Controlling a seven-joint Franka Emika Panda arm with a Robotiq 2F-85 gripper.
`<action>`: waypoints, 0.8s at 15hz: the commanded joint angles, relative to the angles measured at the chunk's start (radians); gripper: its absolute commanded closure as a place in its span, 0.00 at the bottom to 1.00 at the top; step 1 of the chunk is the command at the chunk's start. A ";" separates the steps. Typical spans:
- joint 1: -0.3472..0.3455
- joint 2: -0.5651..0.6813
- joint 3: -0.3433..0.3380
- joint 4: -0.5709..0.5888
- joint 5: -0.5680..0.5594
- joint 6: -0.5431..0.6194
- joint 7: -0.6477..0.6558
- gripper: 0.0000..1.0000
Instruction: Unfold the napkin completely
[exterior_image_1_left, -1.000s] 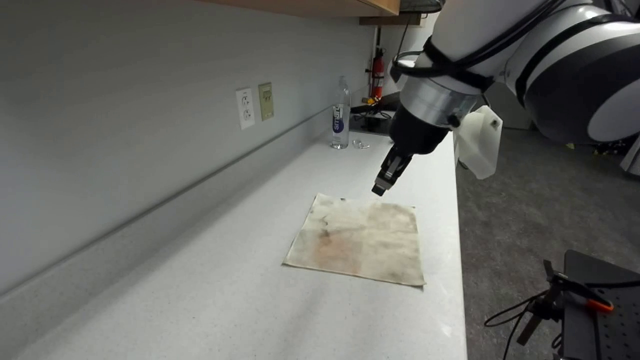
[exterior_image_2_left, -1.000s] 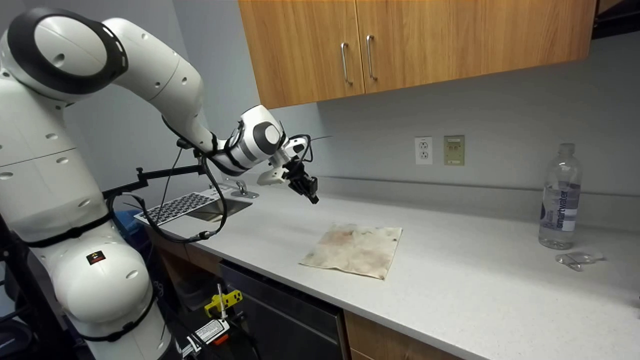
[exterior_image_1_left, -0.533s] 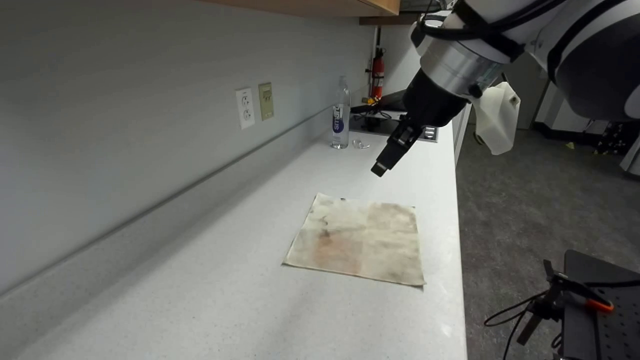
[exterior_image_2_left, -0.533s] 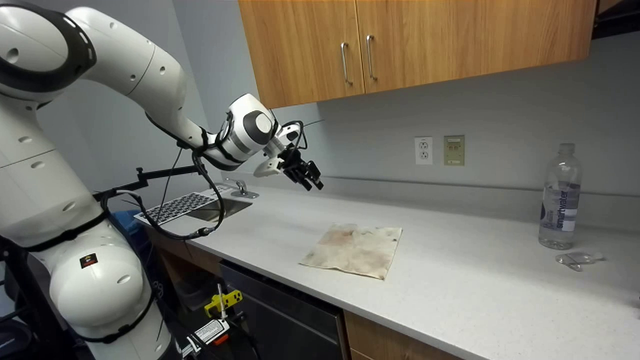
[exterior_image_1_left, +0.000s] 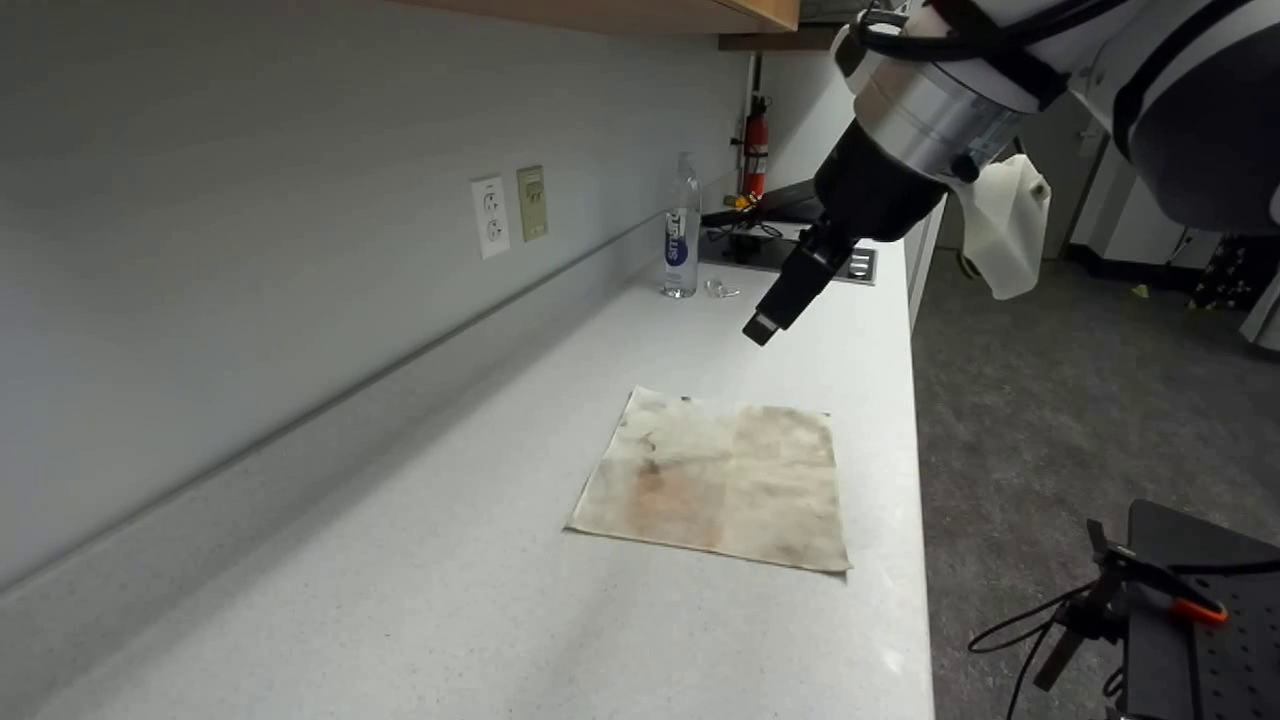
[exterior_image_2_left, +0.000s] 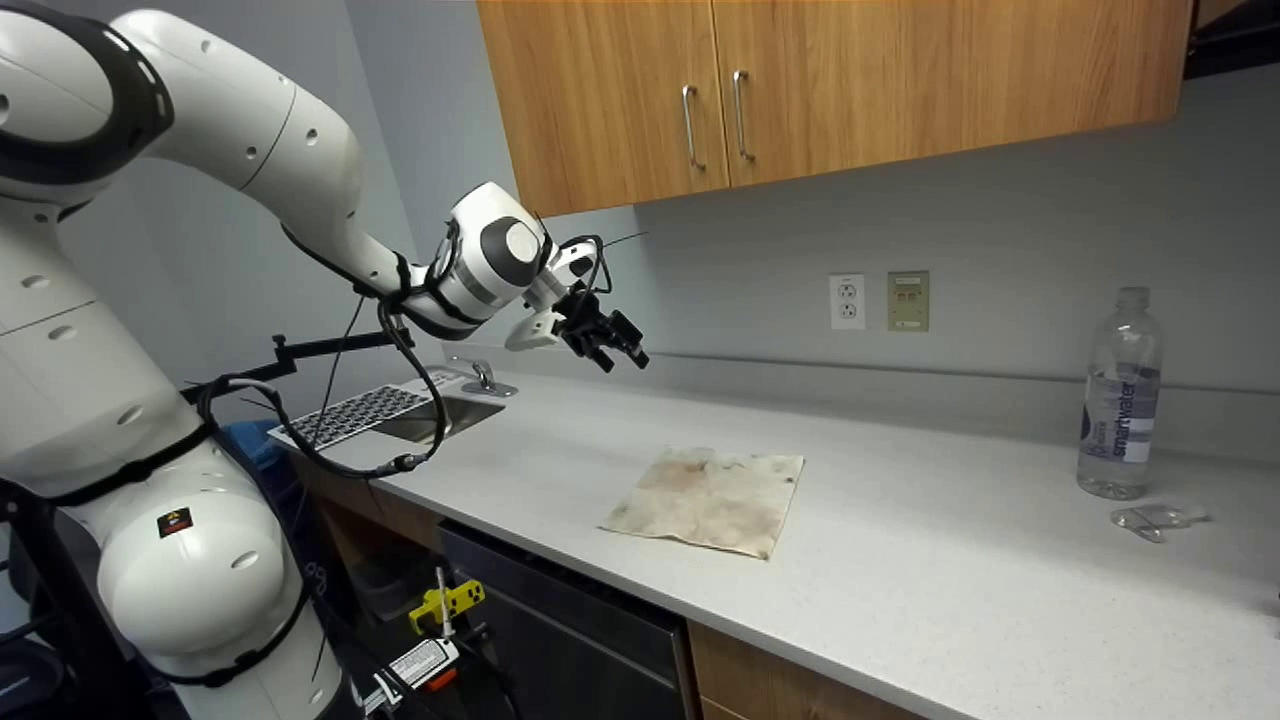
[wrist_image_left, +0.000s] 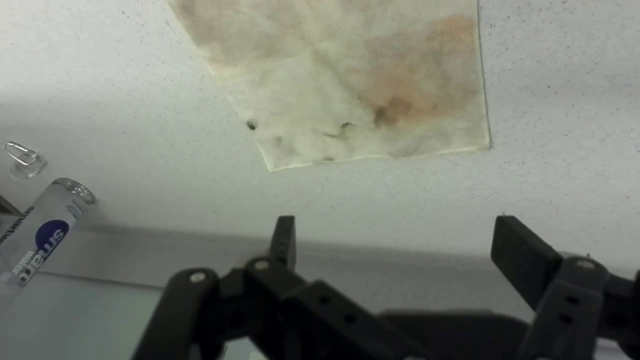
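I find the stained, off-white napkin (exterior_image_1_left: 712, 485) lying spread on the pale counter (exterior_image_1_left: 420, 600), its four corners visible in both exterior views. The gripper (wrist_image_left: 395, 231) hangs in the air above the counter, apart from the napkin; in all three views a stretch of counter shows between the two. In the wrist view the napkin occupies the upper part, cut off at the top border, while the fingers (wrist_image_left: 525, 260) come in from below. I record those fingers as spread wide from each other.

The napkin is close to square, so I cannot assign it a long axis. One side runs roughly along the counter's front edge. The opposite side, toward the wall (exterior_image_1_left: 250, 250), is the one nearest the fingers in the wrist view.

The arm (exterior_image_2_left: 290, 160) enters from the left border of an exterior view with its elbow high, then slopes down and holds the gripper tilted, aimed obliquely at the counter. I cannot tell how high the gripper stands over it.

A clear bottle (exterior_image_2_left: 1118, 410) stands upright near the wall, well apart from the napkin, and a small plastic piece (exterior_image_2_left: 1150, 518) lies near its foot.
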 joint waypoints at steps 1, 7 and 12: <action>-0.038 -0.003 0.039 -0.010 0.019 0.003 -0.015 0.00; -0.037 -0.003 0.041 -0.032 0.019 0.003 -0.015 0.00; -0.037 -0.003 0.041 -0.032 0.019 0.003 -0.015 0.00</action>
